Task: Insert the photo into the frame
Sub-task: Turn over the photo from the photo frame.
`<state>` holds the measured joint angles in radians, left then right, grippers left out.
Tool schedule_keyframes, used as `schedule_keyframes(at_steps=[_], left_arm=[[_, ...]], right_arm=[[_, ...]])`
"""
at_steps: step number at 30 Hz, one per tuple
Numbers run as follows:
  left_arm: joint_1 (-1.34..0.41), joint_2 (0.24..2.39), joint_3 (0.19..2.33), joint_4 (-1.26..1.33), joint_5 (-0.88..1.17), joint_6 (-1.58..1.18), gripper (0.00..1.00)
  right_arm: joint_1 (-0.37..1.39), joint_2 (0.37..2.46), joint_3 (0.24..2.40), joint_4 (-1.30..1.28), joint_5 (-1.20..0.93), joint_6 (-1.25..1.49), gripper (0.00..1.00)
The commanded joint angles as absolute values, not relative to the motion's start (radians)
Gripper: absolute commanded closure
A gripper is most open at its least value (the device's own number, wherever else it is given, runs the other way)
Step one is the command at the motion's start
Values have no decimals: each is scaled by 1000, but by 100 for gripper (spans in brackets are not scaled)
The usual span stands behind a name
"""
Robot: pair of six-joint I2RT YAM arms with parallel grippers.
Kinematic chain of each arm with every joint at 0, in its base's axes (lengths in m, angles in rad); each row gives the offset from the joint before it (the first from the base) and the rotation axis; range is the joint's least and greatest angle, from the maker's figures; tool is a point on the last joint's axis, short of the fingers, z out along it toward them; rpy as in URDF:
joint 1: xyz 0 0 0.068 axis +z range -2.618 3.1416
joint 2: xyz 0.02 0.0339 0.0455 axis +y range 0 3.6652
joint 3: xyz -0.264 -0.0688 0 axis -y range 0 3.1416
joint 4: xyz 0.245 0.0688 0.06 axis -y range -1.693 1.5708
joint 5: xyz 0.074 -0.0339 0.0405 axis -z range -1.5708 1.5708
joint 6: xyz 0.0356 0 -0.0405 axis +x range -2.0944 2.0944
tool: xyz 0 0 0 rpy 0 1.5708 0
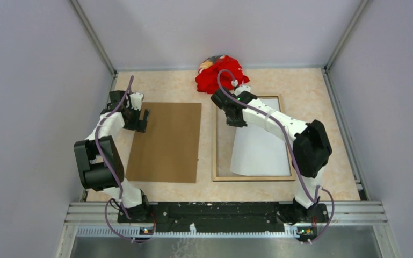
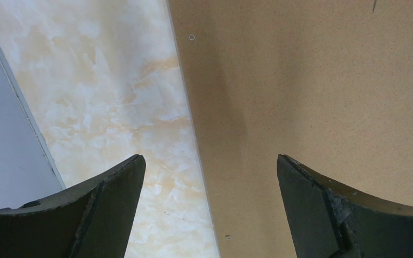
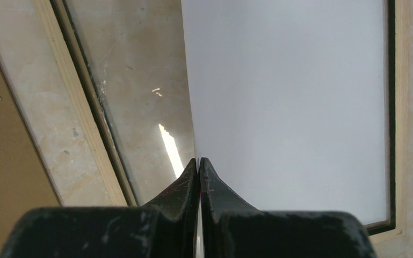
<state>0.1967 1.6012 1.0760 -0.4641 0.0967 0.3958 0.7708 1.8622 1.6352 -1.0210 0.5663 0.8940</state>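
The frame lies on the right of the table, pale wood back up, with its glass showing inside the wood rail. The photo shows only its plain white back, its print side hidden. It rests slanted inside the frame, near edge down on the glass. My right gripper is shut on the photo's far left edge and holds that edge lifted; in its wrist view my right gripper pinches the sheet. My left gripper is open and empty over the hardboard's left edge.
A brown hardboard backing sheet lies flat left of the frame, also under my left gripper in the left wrist view. A crumpled red cloth sits at the back wall. Grey walls enclose the marbled table.
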Motion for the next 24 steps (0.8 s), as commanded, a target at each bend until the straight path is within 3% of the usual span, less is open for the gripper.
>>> schedule_keyframes(at_steps=[1,24], left_arm=[[200,1577,1091,-445,115,402,1],[201,1580,1099,-444,114,396,1]], right_arm=[[763,1860,1607,-947,539,830,100],[790,1939,1603,-861,437,742,100]])
